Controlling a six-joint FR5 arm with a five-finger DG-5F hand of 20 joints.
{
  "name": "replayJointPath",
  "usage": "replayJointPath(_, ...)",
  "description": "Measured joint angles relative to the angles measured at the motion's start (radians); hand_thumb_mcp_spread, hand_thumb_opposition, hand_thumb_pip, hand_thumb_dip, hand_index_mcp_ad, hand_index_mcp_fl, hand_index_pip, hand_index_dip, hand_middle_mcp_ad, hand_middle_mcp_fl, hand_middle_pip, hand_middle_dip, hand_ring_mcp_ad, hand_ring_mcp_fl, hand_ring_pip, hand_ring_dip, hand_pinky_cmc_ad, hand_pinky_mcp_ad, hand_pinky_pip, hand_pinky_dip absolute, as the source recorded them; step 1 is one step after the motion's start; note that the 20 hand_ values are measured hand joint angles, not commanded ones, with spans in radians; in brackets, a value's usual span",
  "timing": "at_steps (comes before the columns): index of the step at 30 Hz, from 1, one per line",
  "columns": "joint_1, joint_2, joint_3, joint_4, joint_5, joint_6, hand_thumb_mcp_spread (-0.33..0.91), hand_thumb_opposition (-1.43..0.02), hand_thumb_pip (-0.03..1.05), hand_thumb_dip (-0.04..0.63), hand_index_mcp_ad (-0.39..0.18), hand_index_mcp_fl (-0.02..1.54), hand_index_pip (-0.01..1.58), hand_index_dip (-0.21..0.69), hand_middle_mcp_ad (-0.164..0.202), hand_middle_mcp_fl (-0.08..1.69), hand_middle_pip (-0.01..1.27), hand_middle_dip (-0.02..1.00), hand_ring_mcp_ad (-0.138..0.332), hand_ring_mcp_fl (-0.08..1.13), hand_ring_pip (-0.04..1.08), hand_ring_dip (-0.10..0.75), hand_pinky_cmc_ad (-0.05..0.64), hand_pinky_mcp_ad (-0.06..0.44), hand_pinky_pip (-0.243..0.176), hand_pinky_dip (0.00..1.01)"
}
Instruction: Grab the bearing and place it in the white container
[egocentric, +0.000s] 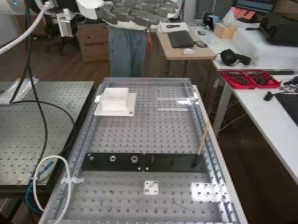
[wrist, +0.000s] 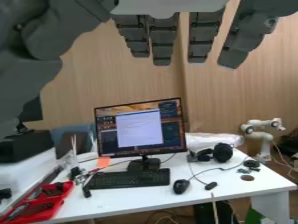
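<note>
High view: The bearing (egocentric: 134, 159) stands on the black bar (egocentric: 174, 163), the white container (egocentric: 115, 101) beyond it, as the robot's hand (egocentric: 136, 13) hangs well apart from the bar, fingers extended.

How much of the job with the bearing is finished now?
Nothing looks done yet: the bearing stands on the black bar, apart from the white container. The hand is open and holds nothing. Grasping the bearing and placing it in the container are left.

Wood panelling (wrist: 86, 85) backs a white desk (wrist: 136, 195) (its monitor (wrist: 139, 131), incidentally, lit), and the floor (egocentric: 66, 71) is brown.
</note>
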Motion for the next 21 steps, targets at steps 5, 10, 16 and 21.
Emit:
replayJointPath(5, 0.008, 0.006, -0.034, 0.032, 0.020, -0.006, 0.20, -0.64, 0.23, 0.005, 0.042, 0.02, 0.07, 0.061, 0.082, 0.02, 0.14, 0.11, 0.182, 0.01, 0.10, 0.017, 0.318, 0.248, -0.061, 0.17)
replayJointPath(10, 0.015, 0.009, -0.062, 0.057, 0.042, -0.020, 0.22, -0.65, 0.25, 0.005, 0.042, 0.02, 0.07, 0.061, 0.084, 0.02, 0.14, 0.11, 0.182, 0.01, 0.10, 0.017, 0.318, 0.248, -0.063, 0.17)
replayJointPath(16, 0.016, 0.005, -0.118, 0.112, 0.068, -0.001, 0.22, -0.65, 0.25, 0.005, 0.042, 0.02, 0.08, 0.061, 0.086, 0.02, 0.14, 0.11, 0.185, 0.01, 0.10, 0.017, 0.318, 0.248, -0.061, 0.17)
replayJointPath(21, 0.012, -0.008, -0.168, 0.173, 0.090, 0.015, 0.24, -0.67, 0.31, 0.003, 0.042, 0.02, 0.08, 0.049, 0.086, 0.02, 0.14, 0.11, 0.185, 0.01, 0.10, 0.017, 0.318, 0.248, -0.072, 0.17)
